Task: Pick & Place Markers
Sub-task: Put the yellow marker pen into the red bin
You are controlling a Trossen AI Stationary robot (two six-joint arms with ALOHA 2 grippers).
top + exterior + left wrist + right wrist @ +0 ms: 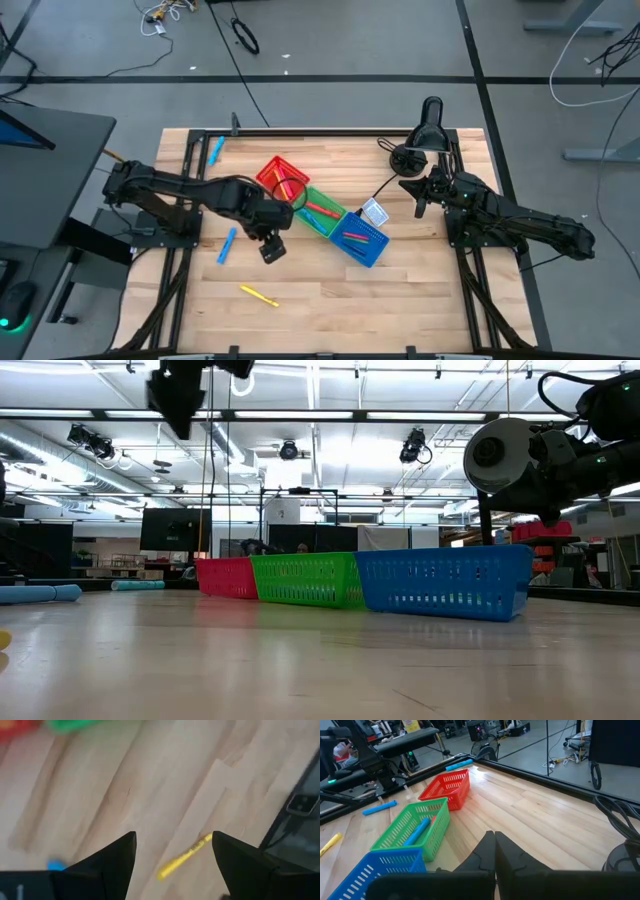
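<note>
Three bins stand in a slanted row mid-table: red (283, 178), green (322, 210) and blue (360, 238), each with markers lying in it. Loose markers lie flat on the wood: a blue one (217, 150) at the far left, another blue one (227, 245), and a yellow one (258, 295) toward the near edge. My left gripper (272, 245) hangs open and empty above the table, left of the green bin; its wrist view shows the yellow marker (182, 860) below. My right gripper (495, 845) is shut and empty at the table's right side (420, 195).
A small pale box (374, 212) lies beside the blue bin's far corner. A black stand (430, 125) with cables sits at the far right. Black frame rails (190, 200) run along the table's left and right sides. Bare wood (330, 310) lies toward the near edge.
</note>
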